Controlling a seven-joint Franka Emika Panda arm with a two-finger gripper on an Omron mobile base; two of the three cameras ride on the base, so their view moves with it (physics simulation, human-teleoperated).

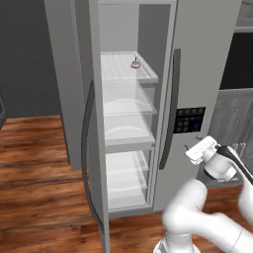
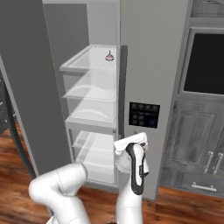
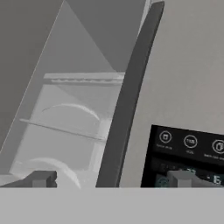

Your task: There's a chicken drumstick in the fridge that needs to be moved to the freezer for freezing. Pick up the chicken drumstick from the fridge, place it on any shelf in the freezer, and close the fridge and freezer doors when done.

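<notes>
The fridge [image 1: 126, 123] stands open, with white ribbed shelves and clear drawers. Its door [image 1: 96, 148] is swung out to the left. The chicken drumstick is out of view. The freezer door [image 1: 205, 64] is shut and hides the freezer and its shelf. It carries a black dispenser panel [image 3: 188, 153] and a dark bar handle [image 3: 127, 100]. My gripper [image 3: 111, 178] is open, low in front of that door, with one fingertip on each side of the handle's lower part and nothing held. It also shows as my gripper [image 1: 188, 147] and my gripper [image 2: 133, 134].
A pinkish round item with a pointed top [image 1: 134, 63] sits on the top fridge shelf [image 2: 89, 61]. A dark wall oven [image 2: 205, 61] and grey cabinet drawers [image 2: 197, 148] stand to the right of the unit. Wooden floor [image 1: 34, 163] lies to the left.
</notes>
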